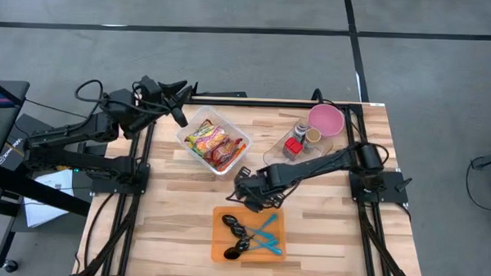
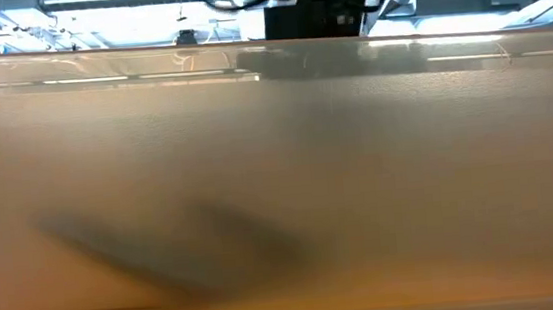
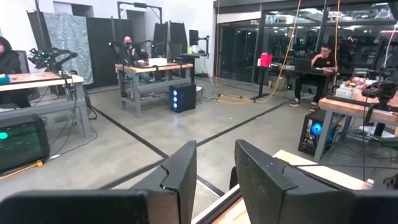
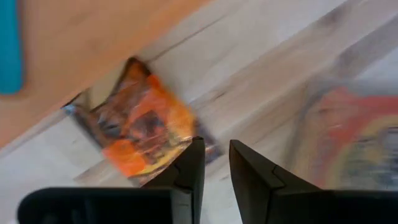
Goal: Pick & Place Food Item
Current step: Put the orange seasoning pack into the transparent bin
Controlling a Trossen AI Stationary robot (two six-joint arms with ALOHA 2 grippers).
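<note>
Orange foil, crinkled and glossy: a small snack packet (image 4: 140, 127) lying flat on the pale wood of the table (image 4: 267, 62), just beside the edge of the orange tray (image 1: 226, 215) (the one with the dark and blue utensils). Hidden in the overhead view beneath the right gripper (image 4: 214, 162), so placed from the wrist camera alone.

Narrow at the claw, with only a slim gap between the two dark tips. Apparently still above the packet's nearest corner, which lies below them; not held yet, as far as can be judged. Rest of the packet spread out ahead of the tips and to one side, its long axis slanting across the line of the fingers rather than along it.

Clearly the nearer arm, stretched in from the right edge to the middle of the table, between tray and clear tub (image 1: 184, 129) of similar packets. Well apart, by contrast, from the left gripper (image 1: 179, 103), parked off the far left corner, pointing out into the room, tips a little apart and holding nothing.

Probably lowering and closing on the packet next, then a short carry. Worth avoiding a thin corner hold: likely to swing or slip.
</note>
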